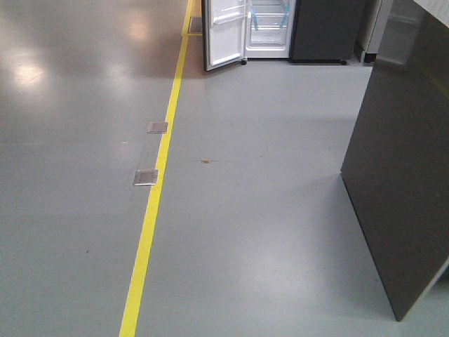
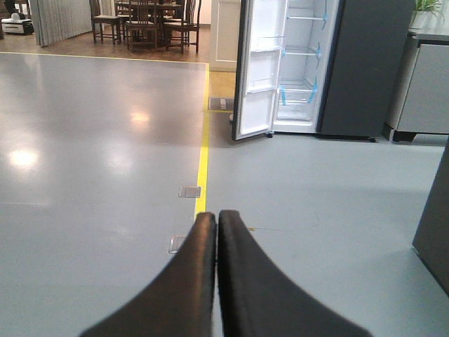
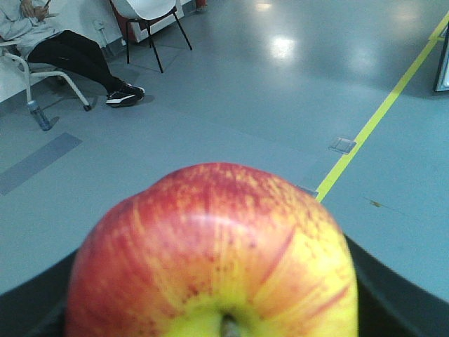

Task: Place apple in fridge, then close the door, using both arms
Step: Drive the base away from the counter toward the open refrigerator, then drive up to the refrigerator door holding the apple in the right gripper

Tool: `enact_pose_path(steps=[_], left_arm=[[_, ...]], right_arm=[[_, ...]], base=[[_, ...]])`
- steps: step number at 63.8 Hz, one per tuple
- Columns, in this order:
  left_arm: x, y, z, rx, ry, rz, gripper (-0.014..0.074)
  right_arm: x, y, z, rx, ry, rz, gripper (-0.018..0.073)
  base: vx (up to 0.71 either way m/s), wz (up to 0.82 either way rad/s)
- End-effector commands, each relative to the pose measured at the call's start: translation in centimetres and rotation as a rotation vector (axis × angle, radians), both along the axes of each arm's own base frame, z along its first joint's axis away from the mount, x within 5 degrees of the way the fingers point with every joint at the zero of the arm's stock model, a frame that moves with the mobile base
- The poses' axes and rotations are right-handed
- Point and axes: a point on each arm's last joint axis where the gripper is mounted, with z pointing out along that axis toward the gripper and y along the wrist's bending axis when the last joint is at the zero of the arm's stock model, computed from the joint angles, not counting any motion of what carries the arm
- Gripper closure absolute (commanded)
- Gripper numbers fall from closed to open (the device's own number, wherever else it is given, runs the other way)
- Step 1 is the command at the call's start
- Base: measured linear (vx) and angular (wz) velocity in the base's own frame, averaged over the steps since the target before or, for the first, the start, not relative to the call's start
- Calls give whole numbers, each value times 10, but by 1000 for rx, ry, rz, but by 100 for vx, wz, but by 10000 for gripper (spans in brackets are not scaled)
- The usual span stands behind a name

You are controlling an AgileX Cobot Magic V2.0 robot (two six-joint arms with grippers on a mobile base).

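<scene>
So the right fingers [image 3: 396, 298] grip the apple [image 3: 210, 253], left fingers [image 2: 196, 267] pinched together, empty. The fridge [image 2: 302, 63] is well off, door [image 2: 256, 84] open. I'd drive up squarely, grip firm.

The fridge [image 1: 270, 31] stands far across the floor [image 1: 266, 225], its door [image 1: 224, 35] open at its left. A floor line [image 1: 151, 210] runs near to far, left of the door, with two floor plates [image 1: 145, 177] at its left edge. A panel [image 1: 407, 175] stands near right.
</scene>
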Motion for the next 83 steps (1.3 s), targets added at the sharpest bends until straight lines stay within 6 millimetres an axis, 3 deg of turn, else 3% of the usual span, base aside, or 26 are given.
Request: enact_pose_path(steps=[1,83], left_arm=[[0,-2,0,-10,-68,-22,603],[0,-2,0,-10,-68,-22,603]], right_arm=[[-15,5,14,32,-58,30,566],[-15,5,13,32,-57,30,566]], base=[[26,6],[29,1]])
